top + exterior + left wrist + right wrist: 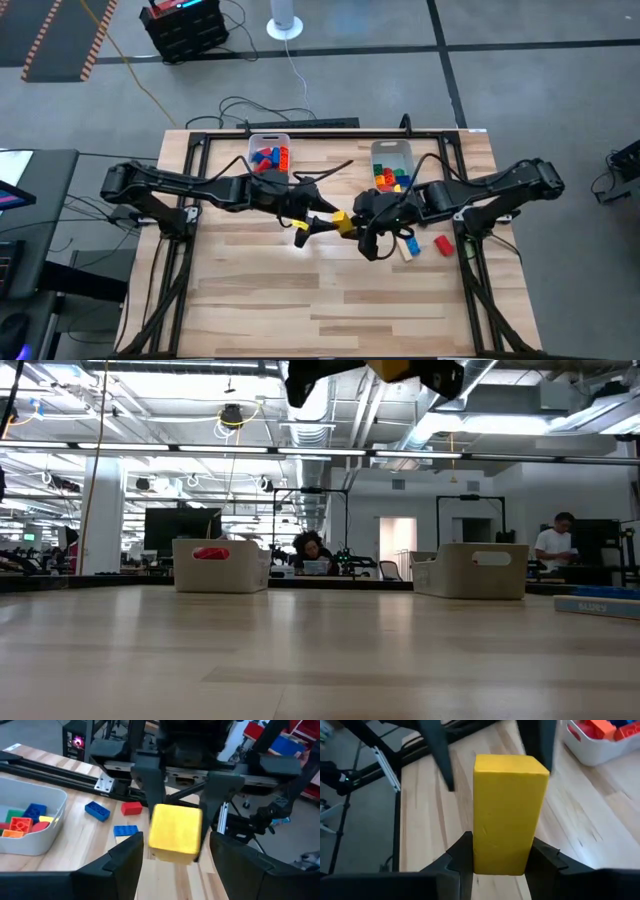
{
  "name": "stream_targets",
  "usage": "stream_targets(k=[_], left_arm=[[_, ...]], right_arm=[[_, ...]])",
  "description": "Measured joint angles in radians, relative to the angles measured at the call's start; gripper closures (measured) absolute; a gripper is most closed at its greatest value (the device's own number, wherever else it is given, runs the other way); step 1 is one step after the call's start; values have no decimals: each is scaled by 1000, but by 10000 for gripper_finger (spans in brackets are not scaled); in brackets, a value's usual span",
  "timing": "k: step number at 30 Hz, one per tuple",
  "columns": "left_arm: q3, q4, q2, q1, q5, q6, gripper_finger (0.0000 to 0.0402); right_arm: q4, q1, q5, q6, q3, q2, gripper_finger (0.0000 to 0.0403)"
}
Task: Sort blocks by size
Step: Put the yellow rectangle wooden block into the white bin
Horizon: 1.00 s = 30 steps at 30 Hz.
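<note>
I am looking down on a wooden bench point(330, 290) where my two dark arms meet near the middle, above the surface. The right gripper point(497, 862) has its jaws clenched on a yellow block point(507, 812), a long bar held by one end. The left gripper point(175, 852) faces it from the opposite side with its jaws released, standing on either side of the bar's free end without pressing it. Two clear bins sit at the far edge: the left bin point(268, 140) holds red and blue blocks point(270, 157), the right bin point(391, 150) a mix of red, orange, yellow, green and blue ones. Loose on the bench near the right arm lie a red block point(443, 244), a blue block point(411, 243) and a tan block point(405, 253).
</note>
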Motion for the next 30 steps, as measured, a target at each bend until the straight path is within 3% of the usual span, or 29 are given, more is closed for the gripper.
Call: stream_targets(k=[8, 12, 17, 20, 24, 30], left_arm=[[0, 31, 0, 0, -1, -14, 179], [0, 67, 0, 0, -32, -14, 202], [0, 69, 0, 0, -47, -9, 278], [0, 51, 0, 1, -49, -9, 279], [0, -34, -7, 20, -45, -26, 279], [-2, -316, -90, 99, -85, -27, 279]], right_arm=[[86, -12, 0, -44, 0, 0, 249], [116, -22, 1, -57, 0, 0, 248], [119, -28, 1, -41, 0, 0, 195], [117, -33, 1, -40, 0, 0, 163], [77, -34, 2, -40, 0, -1, 152], [-169, -38, 0, 67, -1, -26, 150]])
